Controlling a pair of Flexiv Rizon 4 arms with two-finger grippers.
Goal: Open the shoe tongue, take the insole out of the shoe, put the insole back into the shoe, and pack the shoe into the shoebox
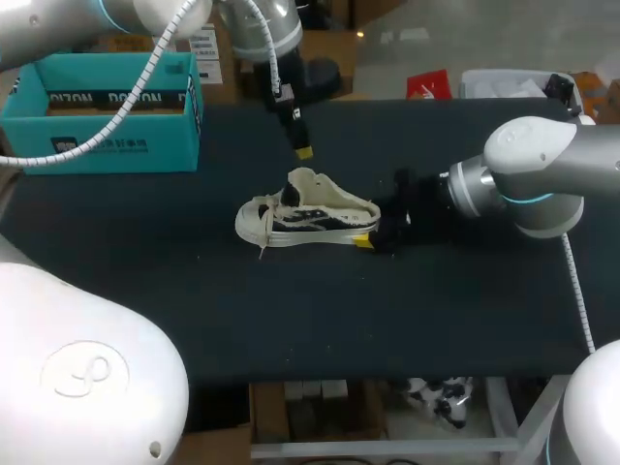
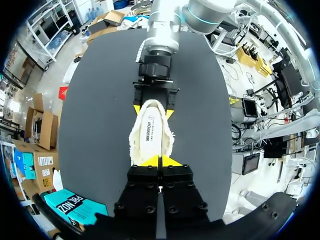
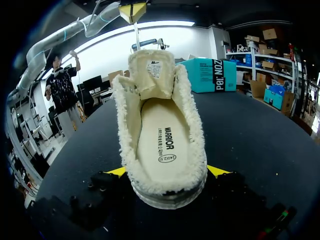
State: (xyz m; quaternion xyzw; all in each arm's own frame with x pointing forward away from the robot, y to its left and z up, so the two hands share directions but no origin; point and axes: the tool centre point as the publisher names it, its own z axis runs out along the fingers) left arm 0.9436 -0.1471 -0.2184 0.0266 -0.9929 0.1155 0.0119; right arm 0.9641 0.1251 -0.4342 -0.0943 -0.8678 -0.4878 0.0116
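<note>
Leaving shoebox [image 1: 102, 111] at far left alone, lower closed left tool [image 1: 304, 152] from above upright tongue [image 3: 150, 72] into shoe [image 1: 308, 215] at middle of counter [image 1: 436, 320], opening its 2 fingers [image 2: 150, 161] only beside insole [image 2: 150, 135], with right tool [image 3: 167, 172] clamped on heel [image 3: 167, 192] as anchor.

shoe [image 1: 305, 215] centre | shoebox [image 1: 107, 111] behind-left | right hand [image 1: 366, 231] at heel

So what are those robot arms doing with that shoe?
The right pincer grips the white shoe by its heel, in the middle of the table. The left pincer hangs just above, shut on nothing. The insole lies inside the shoe. The teal shoebox stands at the table's far left corner.
</note>
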